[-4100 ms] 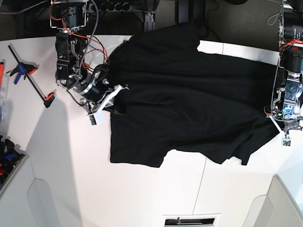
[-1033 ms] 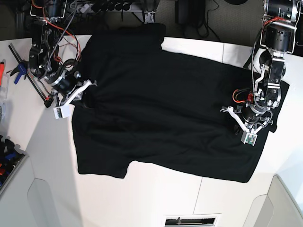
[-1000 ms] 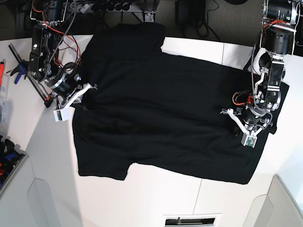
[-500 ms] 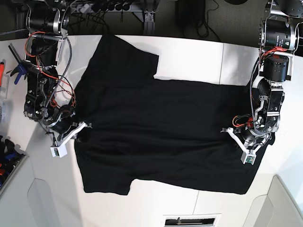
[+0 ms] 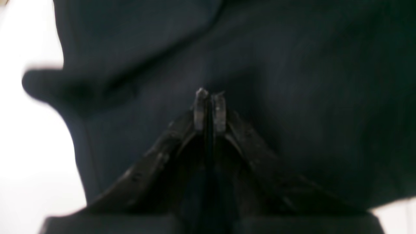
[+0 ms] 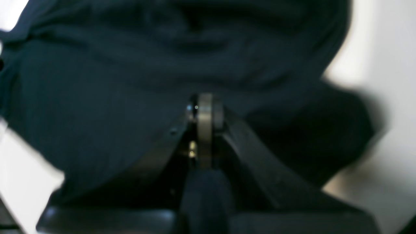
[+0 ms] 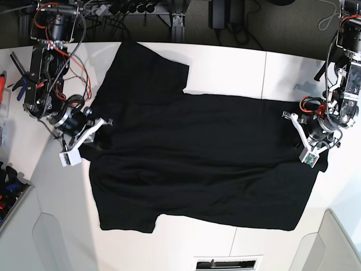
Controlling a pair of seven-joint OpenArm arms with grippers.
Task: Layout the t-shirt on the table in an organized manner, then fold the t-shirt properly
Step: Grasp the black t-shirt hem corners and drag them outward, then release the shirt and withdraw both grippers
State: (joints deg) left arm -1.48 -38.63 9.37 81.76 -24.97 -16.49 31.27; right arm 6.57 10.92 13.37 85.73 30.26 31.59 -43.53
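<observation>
— Do we see any writing or a print on the t-shirt (image 7: 197, 152)?

— None that we can read; the side facing up is plain black, spread flat across the white table (image 7: 237, 68), with one sleeve at the far left and the other at the near left.

— And containers?

— We make out only the corner of a bin (image 7: 8, 195) at the left edge, with dark and red items in it (too small for us to name). Beside it, clamps (image 7: 22, 84) with red and blue handles lie on the tabletop.

— How do the claws stand?

— In its wrist view, the left gripper (image 5: 209, 109) has its fingertips pressed narrowly together, empty above the black cloth at the shirt's right edge. The right gripper (image 6: 204, 113) is likewise closed tight but empty, above the fabric at the shirt's left edge, near the sleeves.

— So we hold the shirt at both ends?

— No, it is loose below the two arms, lying on the table.
</observation>
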